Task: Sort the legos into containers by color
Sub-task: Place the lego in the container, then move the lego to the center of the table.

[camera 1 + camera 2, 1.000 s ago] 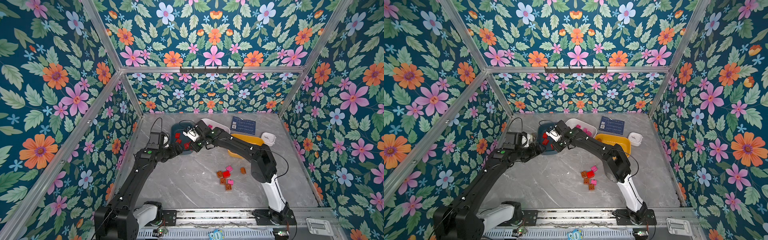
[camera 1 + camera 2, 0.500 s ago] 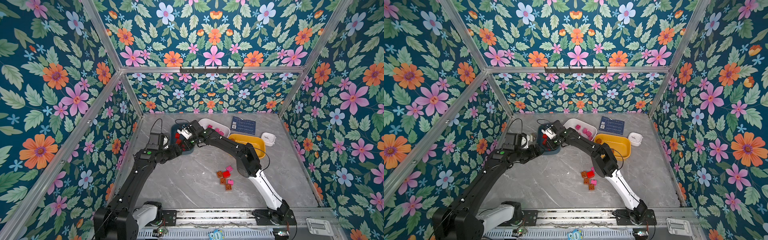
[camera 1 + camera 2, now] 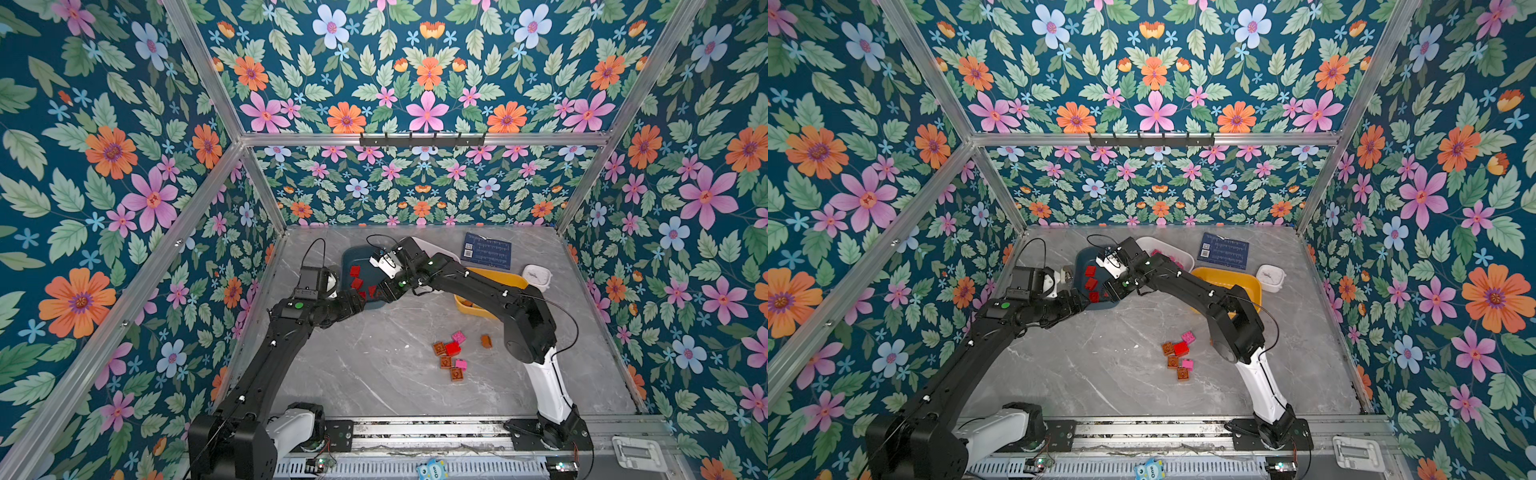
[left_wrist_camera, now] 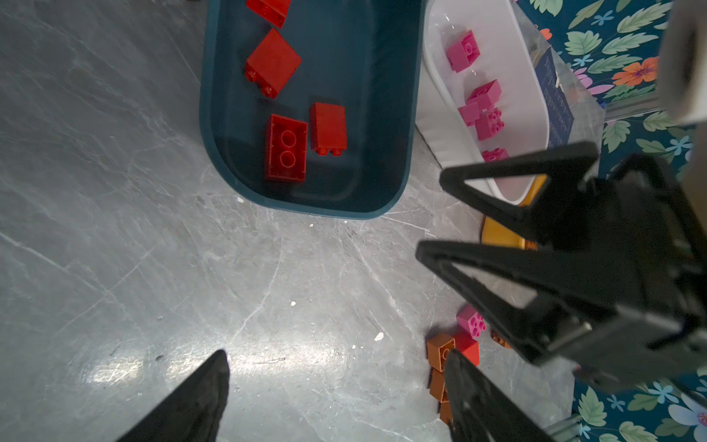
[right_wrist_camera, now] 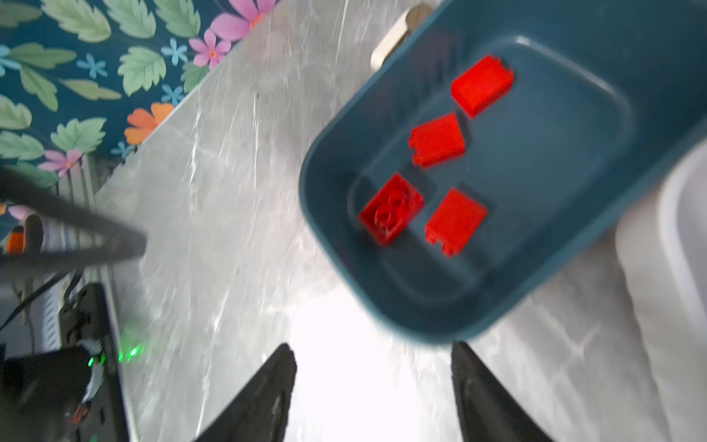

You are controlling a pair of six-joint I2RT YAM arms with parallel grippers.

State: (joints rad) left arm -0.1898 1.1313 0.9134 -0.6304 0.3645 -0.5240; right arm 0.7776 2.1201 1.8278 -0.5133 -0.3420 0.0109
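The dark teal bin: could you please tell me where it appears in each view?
Top view: teal bin just left of centre, partly under the right arm.
Top view: same place.
Left wrist: upper middle of the picture.
Right wrist: upper right of the picture.
Landmark: red legos inside it.

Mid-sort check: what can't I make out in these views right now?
- Yellow bin contents: both top views, right arm mostly covers them.
- White bin near end: left wrist view, behind right gripper.
- Loose bricks: left wrist view, partly behind left gripper.
- Red bricks: right wrist view, blurred.
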